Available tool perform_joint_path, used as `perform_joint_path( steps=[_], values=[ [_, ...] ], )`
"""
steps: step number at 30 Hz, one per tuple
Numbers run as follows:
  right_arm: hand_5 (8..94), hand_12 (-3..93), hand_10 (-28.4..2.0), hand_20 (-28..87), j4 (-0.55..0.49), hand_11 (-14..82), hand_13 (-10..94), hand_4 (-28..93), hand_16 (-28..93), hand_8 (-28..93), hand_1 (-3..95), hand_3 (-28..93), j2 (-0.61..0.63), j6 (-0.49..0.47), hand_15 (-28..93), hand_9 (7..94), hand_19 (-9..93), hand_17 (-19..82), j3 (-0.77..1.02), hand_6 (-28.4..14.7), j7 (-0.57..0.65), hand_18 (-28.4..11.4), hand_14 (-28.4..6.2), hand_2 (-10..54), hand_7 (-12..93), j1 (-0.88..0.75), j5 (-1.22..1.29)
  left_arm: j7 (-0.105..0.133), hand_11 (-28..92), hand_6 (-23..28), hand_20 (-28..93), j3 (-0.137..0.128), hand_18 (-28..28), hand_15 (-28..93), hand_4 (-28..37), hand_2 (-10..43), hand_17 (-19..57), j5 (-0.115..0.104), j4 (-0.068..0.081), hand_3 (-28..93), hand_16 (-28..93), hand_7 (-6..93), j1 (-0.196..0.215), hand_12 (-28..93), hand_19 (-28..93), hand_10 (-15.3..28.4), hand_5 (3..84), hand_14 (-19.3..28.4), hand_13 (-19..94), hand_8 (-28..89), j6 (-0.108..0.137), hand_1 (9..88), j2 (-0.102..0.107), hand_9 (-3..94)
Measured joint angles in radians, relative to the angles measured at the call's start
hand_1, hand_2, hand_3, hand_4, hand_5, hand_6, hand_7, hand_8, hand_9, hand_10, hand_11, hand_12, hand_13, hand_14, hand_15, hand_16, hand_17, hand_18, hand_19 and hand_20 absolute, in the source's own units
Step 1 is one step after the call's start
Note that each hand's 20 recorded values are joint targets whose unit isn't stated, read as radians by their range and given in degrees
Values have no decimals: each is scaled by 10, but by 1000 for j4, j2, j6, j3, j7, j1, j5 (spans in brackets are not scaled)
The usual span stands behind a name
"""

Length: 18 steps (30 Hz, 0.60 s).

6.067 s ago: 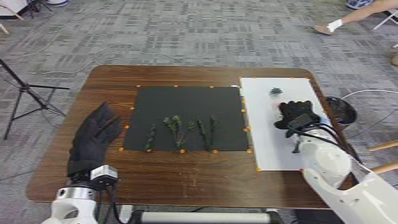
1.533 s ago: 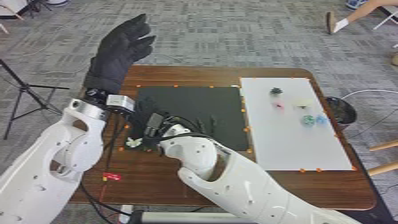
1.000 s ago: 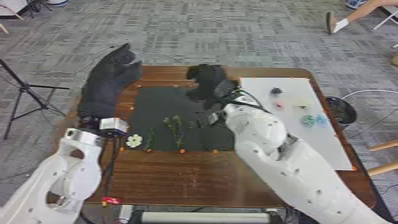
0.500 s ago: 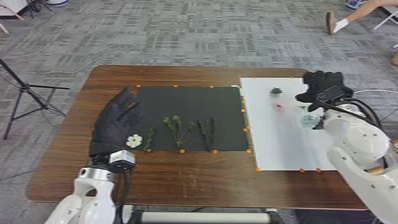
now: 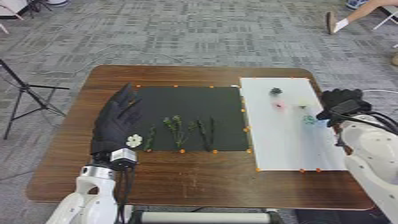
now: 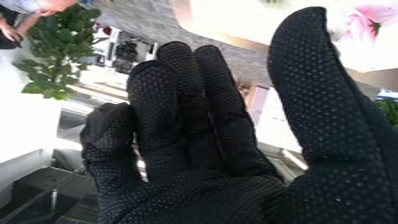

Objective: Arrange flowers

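Room: grey patterned carpet (image 5: 213, 40) all around, and we're looking down on the work.
Table: brown wood (image 5: 187, 185), both hands over it or at its edge.
White sheet: on the right side (image 5: 284, 145), the supply side, I'd say, with several blooms waiting.
Black mat: the arranging spot by the look of it (image 5: 178, 102), greenery laid out on it.
Left hand: beside the mat (image 5: 111, 125), fingers extended, looks to be waiting.
Right hand: at the sheet's outer edge (image 5: 345, 104), fingers loosely spread, thumb well apart, palm empty!
Green stems: lined up on the mat (image 5: 176, 132), bloomless as far as I can see.
White flower: near the mat's lower left corner, right by the left hand (image 5: 134, 141); can't tell if they touch.
Progress: early days, one bloom over, the dark (image 5: 276, 91), blue-green (image 5: 309, 120), pale yellow (image 5: 302, 106) and pink ones (image 5: 280, 105) still to go.
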Motion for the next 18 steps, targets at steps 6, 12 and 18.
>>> perform_joint_path(
  steps=[6,12,18],
  values=[
    [465,287,-125,558,-4,448,505,-283,297,-150,487,579,13,-2,780,489,880,262,-2,-28,-25,-199,-113,-95,366,-18,15,1,148,17,61,-4,212,197,-278,-16,-118,0,0,682,48,202,7,168,448,112,274,144,217,-107,1,241,-3,257],
    [463,287,-124,557,13,452,507,-283,300,-152,506,581,8,-2,777,489,880,263,-64,-27,-45,-198,-108,-95,369,5,14,5,148,16,61,-9,212,197,-277,-16,-118,0,0,682,48,203,9,169,447,112,274,144,218,-106,1,241,-6,257],
    [477,286,-117,549,42,464,520,-283,300,-159,440,732,1,-7,772,520,883,273,-138,-15,-72,-191,-96,-95,384,49,-21,10,149,17,61,-12,212,197,-277,-16,-118,0,-1,683,48,203,13,169,447,112,274,144,218,-106,1,241,-7,258]
  ],
)
